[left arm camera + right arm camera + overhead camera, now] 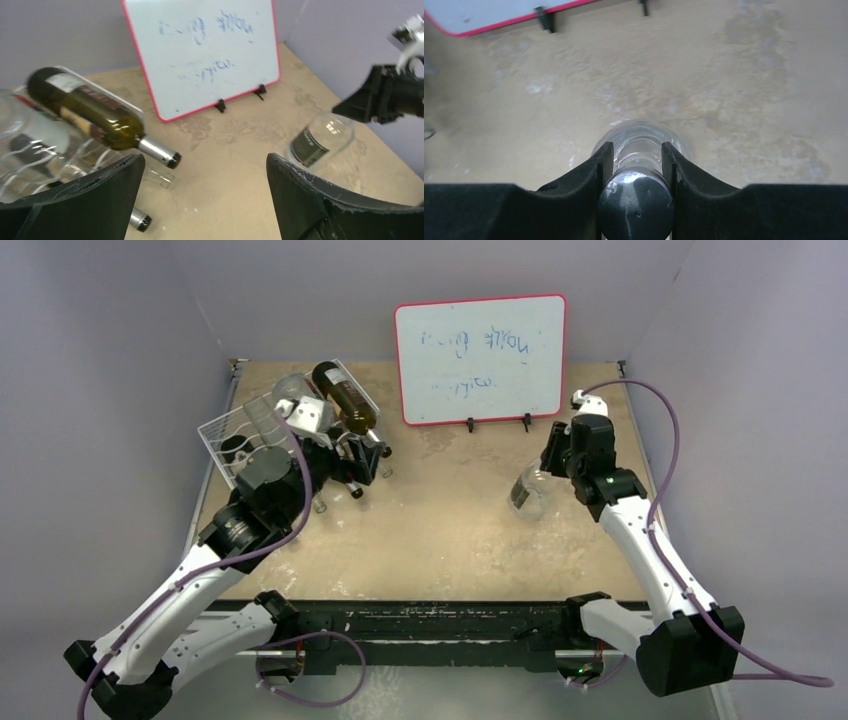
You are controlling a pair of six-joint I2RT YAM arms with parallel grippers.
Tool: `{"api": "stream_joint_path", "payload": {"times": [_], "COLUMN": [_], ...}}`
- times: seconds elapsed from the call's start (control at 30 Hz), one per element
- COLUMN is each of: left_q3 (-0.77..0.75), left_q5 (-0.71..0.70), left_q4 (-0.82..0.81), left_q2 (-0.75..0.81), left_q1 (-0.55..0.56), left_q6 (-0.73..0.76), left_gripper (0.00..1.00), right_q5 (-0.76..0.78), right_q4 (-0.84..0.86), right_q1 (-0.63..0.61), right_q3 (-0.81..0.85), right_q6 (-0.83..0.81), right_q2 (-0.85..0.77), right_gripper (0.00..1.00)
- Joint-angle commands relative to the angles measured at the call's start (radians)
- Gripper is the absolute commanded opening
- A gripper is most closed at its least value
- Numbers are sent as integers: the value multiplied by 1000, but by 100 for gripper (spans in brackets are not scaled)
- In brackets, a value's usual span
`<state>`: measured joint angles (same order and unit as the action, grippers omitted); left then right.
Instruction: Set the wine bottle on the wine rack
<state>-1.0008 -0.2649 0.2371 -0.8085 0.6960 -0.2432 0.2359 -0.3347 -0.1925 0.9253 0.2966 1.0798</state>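
Observation:
A clear wine bottle (530, 490) with a dark label and black cap (635, 205) hangs tilted at the right of the table. My right gripper (556, 462) is shut on its neck (637, 155). The bottle also shows in the left wrist view (320, 140). The white wire wine rack (235, 430) stands at the back left. A dark green bottle (345, 395) lies on its top tier, also seen in the left wrist view (90, 117). My left gripper (358, 465) is open and empty just in front of the rack (205, 167).
A red-framed whiteboard (480, 358) stands on clips at the back centre. Other bottle necks (157, 176) stick out of the rack's lower tiers toward the table's middle. Grey walls close in the left, right and back sides.

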Motion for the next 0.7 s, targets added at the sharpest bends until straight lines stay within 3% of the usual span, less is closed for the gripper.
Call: {"api": "stream_joint_path", "payload": {"times": [0.0,0.17,0.4,0.67], "left_q3": [72,147,184,207], "left_q5": [268,390,357,294], "left_q4": [-160,-277,-315,-340], "left_q2": [-42,-109,-186,-233], "left_q1": [1,10,20,47], "left_q6": [-37,-127,-204,-244], "left_gripper": [92,91,89,88], "right_q5": [-335,-462,-524,-518], "right_q4": [165,234,394,713], "right_q1": [-5,-5,-5,-6], "right_q3": [67,51,-46,-256], "right_q6": [5,44,118,276], "right_q2": [-42,-33,-6,-41], "right_gripper": [0,0,0,0]}}
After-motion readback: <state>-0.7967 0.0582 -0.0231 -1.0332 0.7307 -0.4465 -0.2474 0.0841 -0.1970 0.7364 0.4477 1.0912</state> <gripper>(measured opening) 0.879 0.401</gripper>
